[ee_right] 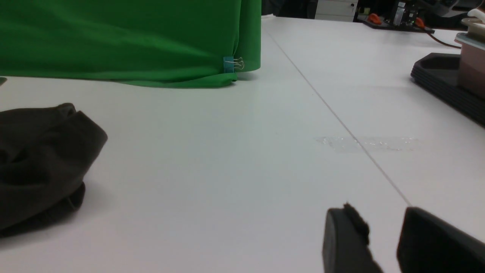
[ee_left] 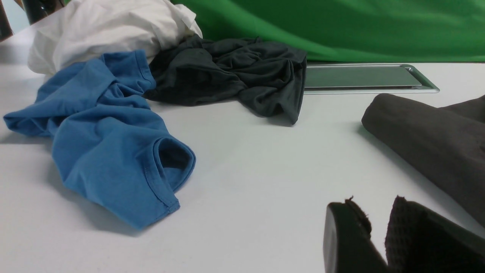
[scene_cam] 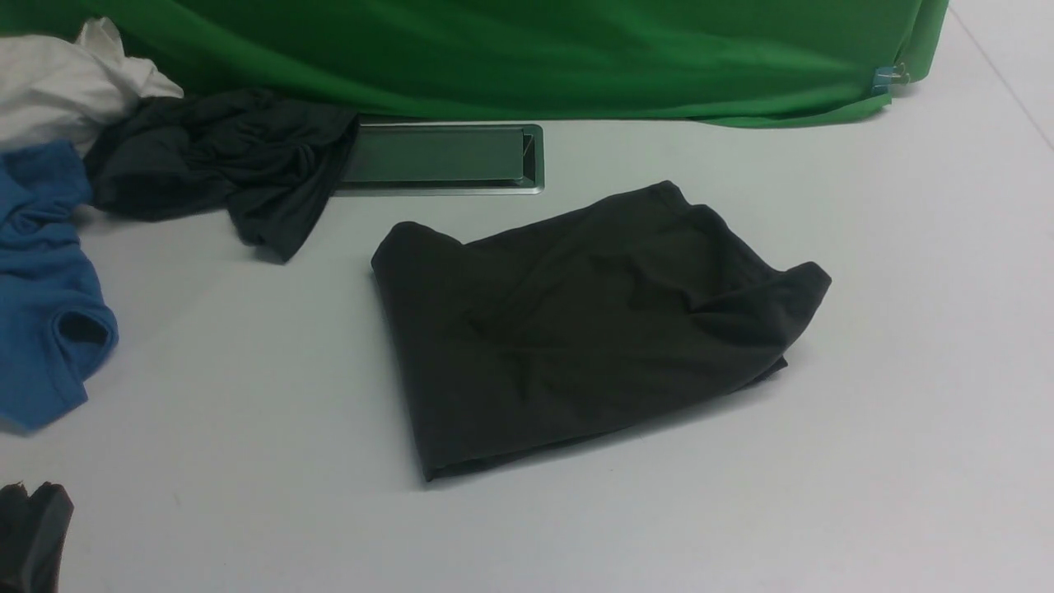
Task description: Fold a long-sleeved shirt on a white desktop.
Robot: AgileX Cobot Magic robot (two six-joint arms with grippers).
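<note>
Lying folded, shirt (scene_cam: 593,329) beside left gripper (ee_left: 379,235).

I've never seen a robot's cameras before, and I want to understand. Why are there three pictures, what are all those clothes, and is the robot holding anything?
The robot has two arms and three cameras. The big front picture looks forward from between the arms. There the long-sleeved shirt lies folded into a dark bundle on the white desktop. At the robot's left sits a pile: a blue garment, a dark charcoal garment and a white garment. Behind them hangs a green cloth, with a silver-framed cable slot in front of it.

The other two pictures come from cameras on the wrists. The dark shapes at the edge of each are the grasping parts: the left tool and the right tool. Each tool has a gap between its fingers with nothing in it, so the robot holds nothing.
</note>
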